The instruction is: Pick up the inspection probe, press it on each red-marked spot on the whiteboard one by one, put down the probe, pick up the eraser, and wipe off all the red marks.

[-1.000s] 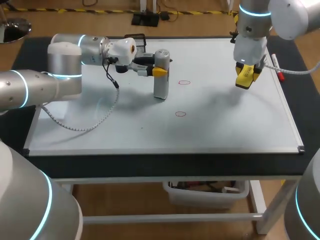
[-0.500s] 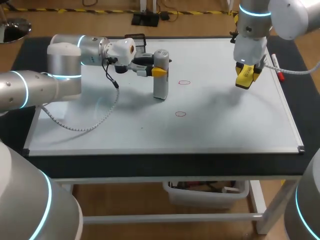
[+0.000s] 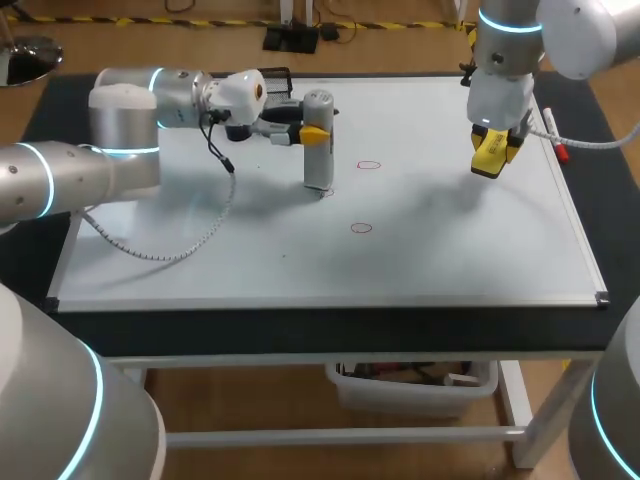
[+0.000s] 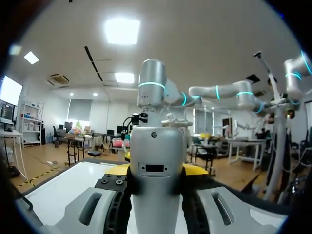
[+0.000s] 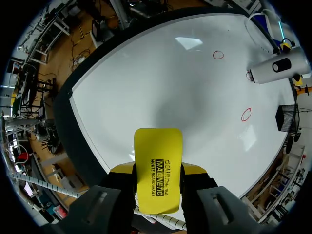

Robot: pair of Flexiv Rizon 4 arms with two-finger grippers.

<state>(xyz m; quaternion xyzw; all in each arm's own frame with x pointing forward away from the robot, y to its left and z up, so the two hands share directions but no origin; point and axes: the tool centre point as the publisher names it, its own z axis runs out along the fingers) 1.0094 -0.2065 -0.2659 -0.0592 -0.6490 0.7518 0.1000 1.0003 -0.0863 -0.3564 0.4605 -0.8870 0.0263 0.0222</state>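
In the upper left of the head view, the left arm is being held out level over the whiteboard (image 3: 450,250), which is being carried by the dark desk (image 3: 330,325). Just left of centre, the probe (image 3: 318,165) is being gripped high on its body by the left tool (image 3: 314,136), whose fingers are clenched on it from two sides. The probe is being kept nearly upright, with its foot at or just above the board; which of the two cannot be told. In the left wrist view its pale casing (image 4: 156,180) is being pinched squarely between the fingers.

The casing is being judged stiff, smooth and rather slippery, and probably not heavy. Because it is tall, a hold high up may let the foot swing, so a firm pinch across the flat sides is being favoured, with the press made straight down.

Just right of the probe, one red ring (image 3: 369,165) is waiting near its foot. A second ring (image 3: 361,228) is lying lower, towards the middle of the board. Neither is being touched.

In the upper right, the right tool (image 3: 492,150) is being held above the board, well apart from both rings. It is closed on the yellow eraser (image 5: 158,170), which is being grasped across its narrow sides. The eraser is being judged light, with a hard shell, and easy to hold that way.
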